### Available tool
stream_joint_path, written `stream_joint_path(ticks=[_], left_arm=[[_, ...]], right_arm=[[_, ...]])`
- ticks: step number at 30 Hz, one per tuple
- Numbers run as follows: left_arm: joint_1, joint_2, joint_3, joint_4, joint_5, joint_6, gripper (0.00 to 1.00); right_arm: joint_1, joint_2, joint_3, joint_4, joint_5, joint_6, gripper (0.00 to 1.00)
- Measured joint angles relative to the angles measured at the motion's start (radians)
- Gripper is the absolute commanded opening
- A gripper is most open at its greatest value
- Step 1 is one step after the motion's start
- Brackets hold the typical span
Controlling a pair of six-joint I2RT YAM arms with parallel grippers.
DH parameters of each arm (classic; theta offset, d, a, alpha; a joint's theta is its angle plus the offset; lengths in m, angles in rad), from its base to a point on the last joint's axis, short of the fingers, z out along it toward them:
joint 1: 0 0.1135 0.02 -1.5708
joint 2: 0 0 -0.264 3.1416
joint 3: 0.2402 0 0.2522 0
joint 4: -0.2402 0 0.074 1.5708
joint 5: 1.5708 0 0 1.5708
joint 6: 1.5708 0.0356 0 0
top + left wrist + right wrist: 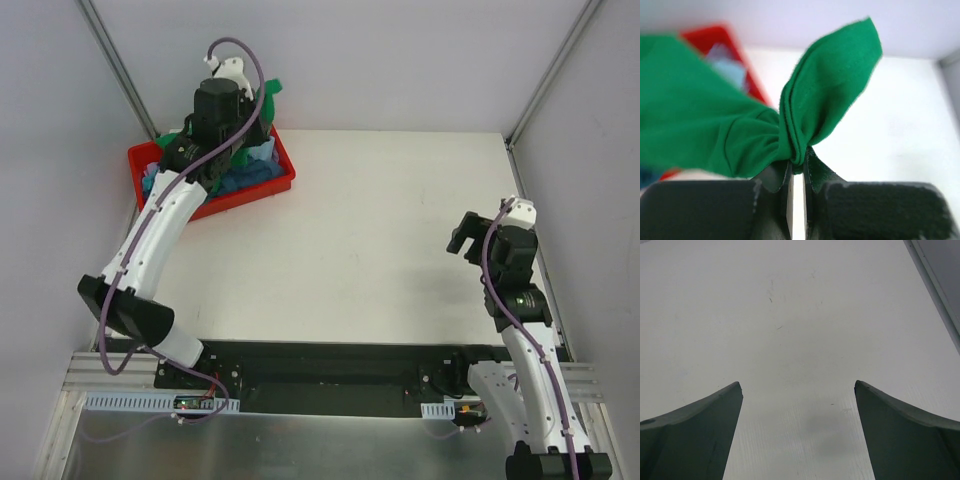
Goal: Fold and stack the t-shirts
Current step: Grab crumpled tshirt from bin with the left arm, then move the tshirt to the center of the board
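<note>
The left tool [797, 162] grasps a fold of the green t-shirt [700, 120] over the red bin [270, 187] at the bench's [380, 230] ten o'clock. Blue t-shirts [245, 178] lie inside; the right tool [797, 385] hangs released at three o'clock.

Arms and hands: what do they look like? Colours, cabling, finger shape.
Both arms match. The left arm and right arm have white link shells with black joint housings. A purple cable runs outside along each, looping near the wrist. The left hand and right hand each have two dark, matte fingers; the right's taper to curved tips. No markings visible.
</note>
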Motion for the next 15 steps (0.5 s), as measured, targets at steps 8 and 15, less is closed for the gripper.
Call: stream_joint_path(ticks=[8,15], left_arm=[[-0.101,-0.034,0.374,0.032,0.375,0.07,0.0],[-0.197,0.116,0.67,0.085,0.635,-0.009,0.0]], right_arm=[[0.0,-0.08,-0.043,0.0,0.009,0.014,0.96],[0.0,-0.128,-0.06,0.001,0.025,0.023,0.96]])
